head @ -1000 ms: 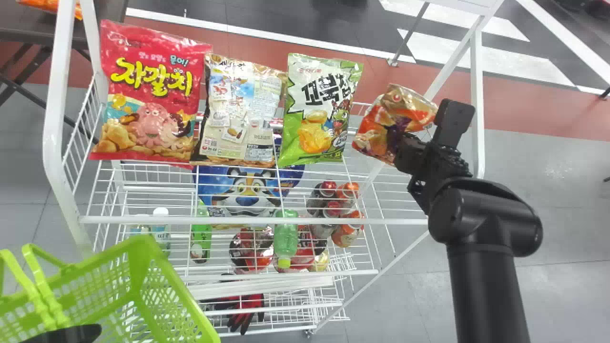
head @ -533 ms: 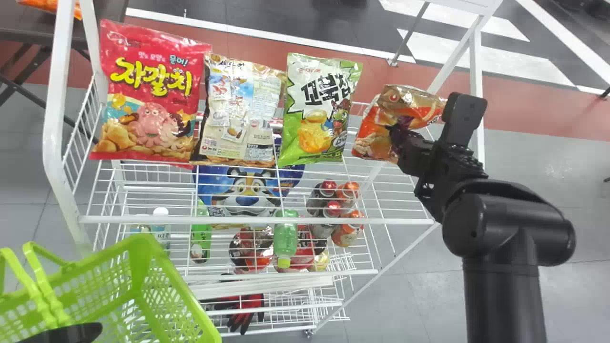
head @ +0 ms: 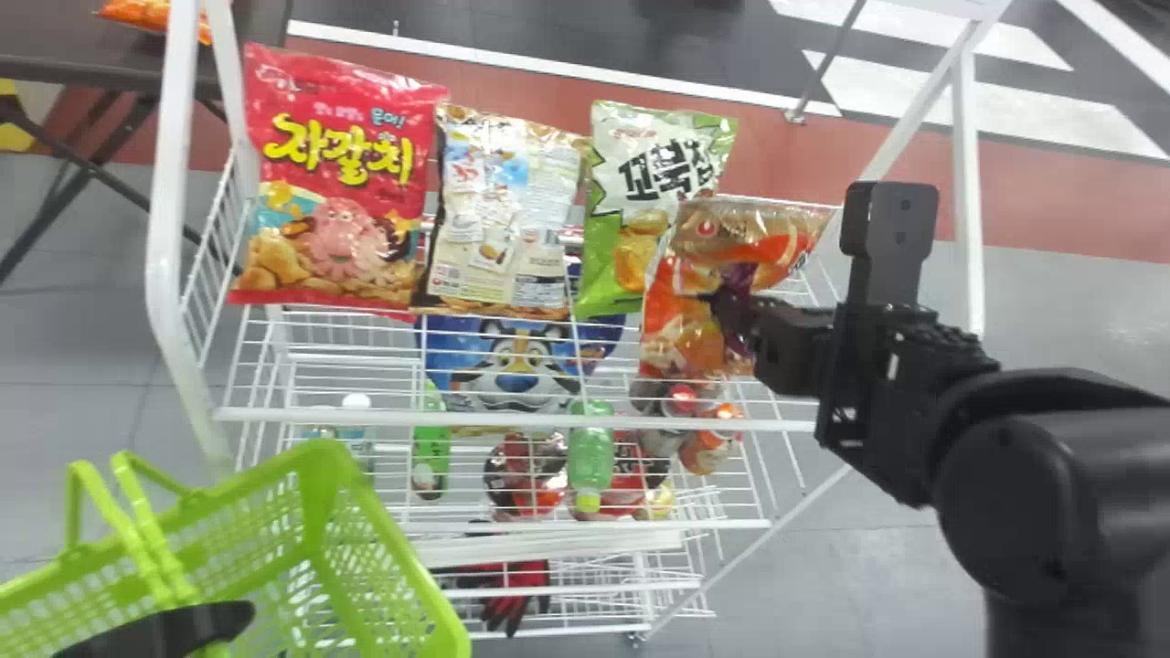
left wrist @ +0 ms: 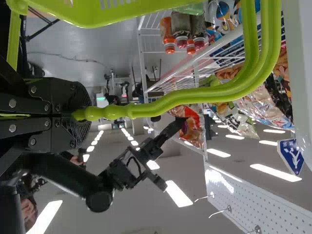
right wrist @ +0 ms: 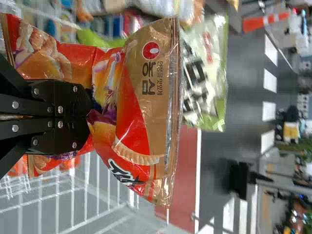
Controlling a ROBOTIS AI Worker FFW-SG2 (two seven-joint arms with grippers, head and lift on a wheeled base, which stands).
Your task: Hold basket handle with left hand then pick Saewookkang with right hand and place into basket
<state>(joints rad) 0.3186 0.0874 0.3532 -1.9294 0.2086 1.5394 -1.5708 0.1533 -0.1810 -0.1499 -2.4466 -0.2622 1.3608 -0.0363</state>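
Orange and gold film, creased at the grip: the Saewookkang (head: 695, 343) is clenched between the fingers of the right gripper (right wrist: 87, 111), held upright to the right of the basket (head: 393, 528) and well beyond it. The left gripper (left wrist: 84, 115) is closed around the basket handle (left wrist: 195, 97).

Change noted against the two earlier head frames: the packet, formerly beside the green-and-white bag (head: 658, 174), now overlaps that bag's lower edge in the view — it has moved leftward, toward the basket's side. Rack (head: 512, 419) and basket alike appear farther right in the head view, so the viewpoint has evidently shifted as well.

Finding: the pick is judged complete, the transfer begun, the placing outstanding. The packet needs to come back and across until above the basket's opening — clear of the neighbouring bag, which a swinging lower corner could catch.
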